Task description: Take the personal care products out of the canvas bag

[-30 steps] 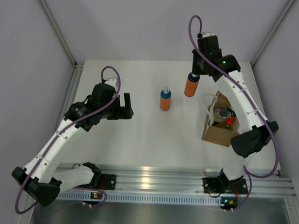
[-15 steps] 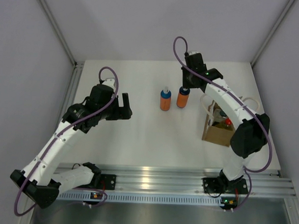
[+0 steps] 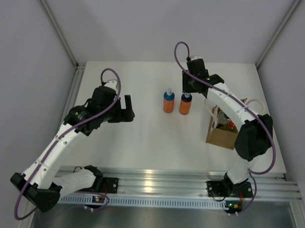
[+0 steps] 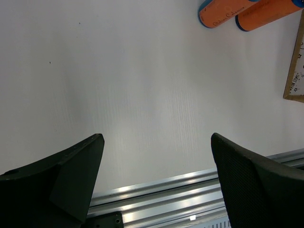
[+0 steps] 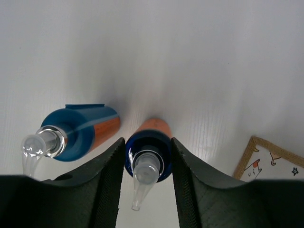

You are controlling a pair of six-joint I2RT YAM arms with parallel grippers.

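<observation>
Bare table point(image 3: 141, 138) wide open beside left orange bottle point(image 3: 168, 101); narrow gap to right orange bottle point(image 3: 185, 103); canvas bag point(image 3: 223, 136) blocking farther right.

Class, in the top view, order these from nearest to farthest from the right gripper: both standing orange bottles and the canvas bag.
1. Dark-capped orange bottle, between the fingers of the right gripper.
2. Blue-capped orange bottle, just left of it.
3. Canvas bag, farther off to the right.
</observation>
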